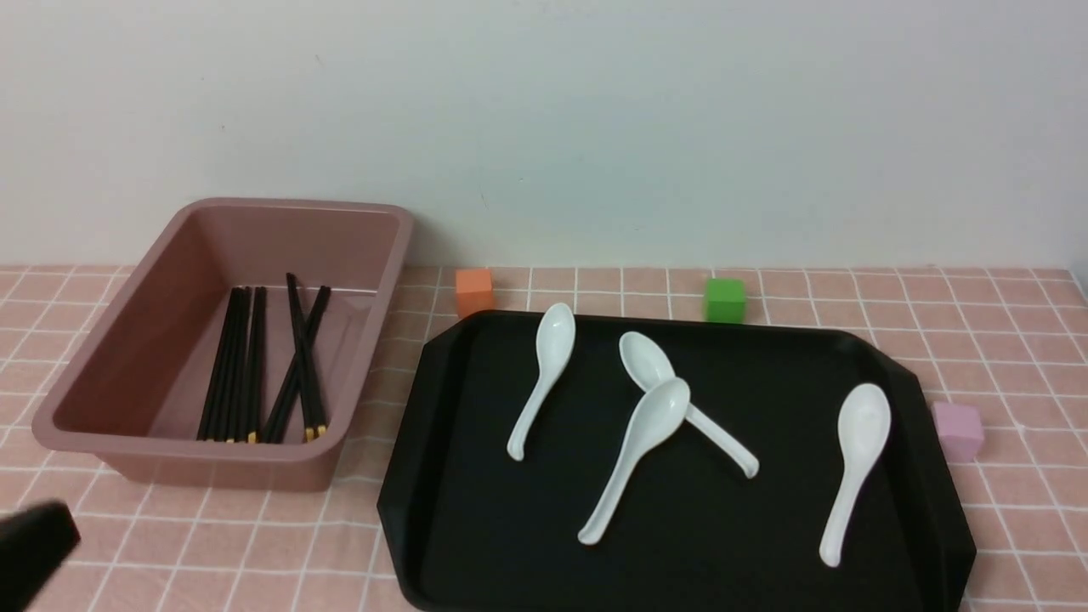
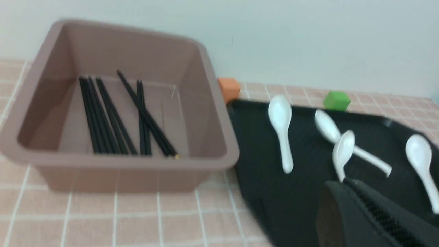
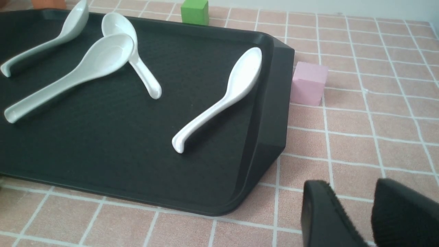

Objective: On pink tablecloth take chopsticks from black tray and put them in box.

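Four white spoons scatter across the black tray, two crossed at its middle, leaving bare floor at its near-left corner. The box stands open-topped just left of it, high walls ringing the chopsticks. Three small cubes hem the tray's far and right edges.

**Setting:** a staged test table of the robot-laboratory kind.

**Evidence noted:**
- A plain white wall is set directly behind the table.
- The surface is covered by a pink tablecloth gridded in thin white lines.
- Tableware is laid out as props. White spoons are scattered on a black tray, and chopsticks are gathered in a box.
- An orange cube, a green cube and a pink cube are placed on the cloth around the tray.
- A black right gripper is seen above the cloth beside the tray.
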You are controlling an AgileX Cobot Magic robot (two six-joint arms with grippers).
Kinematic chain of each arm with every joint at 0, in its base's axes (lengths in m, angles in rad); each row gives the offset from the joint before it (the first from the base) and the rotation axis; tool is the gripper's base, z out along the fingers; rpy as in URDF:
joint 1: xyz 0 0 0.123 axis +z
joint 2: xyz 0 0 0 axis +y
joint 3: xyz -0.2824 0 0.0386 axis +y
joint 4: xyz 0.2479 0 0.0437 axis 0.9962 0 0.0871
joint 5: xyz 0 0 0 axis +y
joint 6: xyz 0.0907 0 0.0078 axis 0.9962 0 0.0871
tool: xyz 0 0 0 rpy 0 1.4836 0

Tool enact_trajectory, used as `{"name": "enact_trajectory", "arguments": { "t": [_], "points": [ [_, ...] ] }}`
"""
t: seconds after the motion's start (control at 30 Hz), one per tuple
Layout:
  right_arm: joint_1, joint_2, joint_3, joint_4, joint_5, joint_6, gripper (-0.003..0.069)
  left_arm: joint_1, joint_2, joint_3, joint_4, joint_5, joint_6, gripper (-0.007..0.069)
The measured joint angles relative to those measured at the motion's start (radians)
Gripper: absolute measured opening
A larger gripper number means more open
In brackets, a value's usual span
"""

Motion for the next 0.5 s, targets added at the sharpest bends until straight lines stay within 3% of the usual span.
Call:
{"name": "enact_trajectory", "arguments": {
  "t": [0.23,0.5],
  "points": [
    [0.0,0.0,0.0,0.0,0.0,0.0,0.024,0.0,-0.019,0.166,0.005,-0.002,0.0,-0.0013],
    [0.0,0.0,0.0,0.0,0.0,0.0,0.024,0.003,-0.02,0.204,0.024,-0.048,0.008,-0.0013]
  ]
}}
